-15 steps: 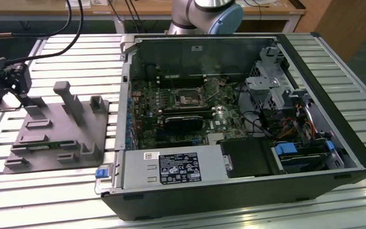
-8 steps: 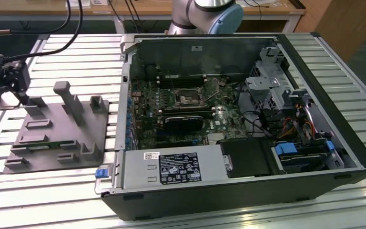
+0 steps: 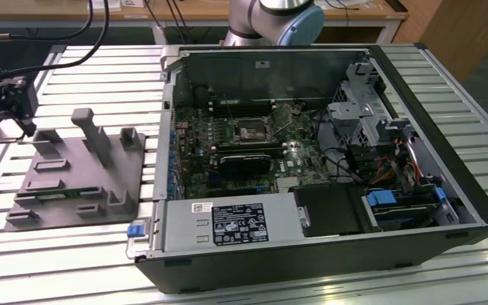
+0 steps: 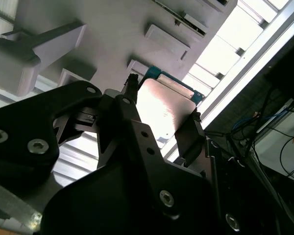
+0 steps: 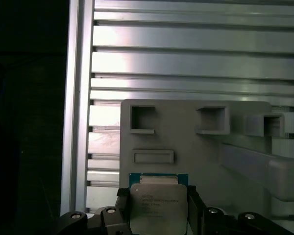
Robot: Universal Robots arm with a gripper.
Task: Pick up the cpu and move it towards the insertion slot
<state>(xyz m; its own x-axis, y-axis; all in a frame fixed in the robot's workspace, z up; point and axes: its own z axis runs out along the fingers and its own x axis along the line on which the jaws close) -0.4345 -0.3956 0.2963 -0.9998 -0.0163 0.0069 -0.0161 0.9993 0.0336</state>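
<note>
The cpu [image 5: 158, 203], a small square chip with a silver top and green edge, sits between the two black fingers of my gripper [image 5: 158, 211], which is shut on its sides. The second wrist view shows the same grip, with the cpu [image 4: 166, 103] held between the fingers of the gripper [image 4: 161, 111]. In the exterior view my gripper [image 3: 11, 124] hangs at the far left, over the left edge of the grey fixture [image 3: 74, 178]. The insertion slot [image 3: 251, 130], a silver-framed square socket, lies on the motherboard inside the open computer case, well to the exterior view's right.
The fixture carries upright grey posts [image 3: 87, 130] and a green memory stick [image 3: 58, 194]. The case wall [image 3: 169, 108] stands between fixture and motherboard. A black heatsink block [image 3: 244, 165] sits below the socket. Cables and drive cages [image 3: 371, 127] fill the case's right side.
</note>
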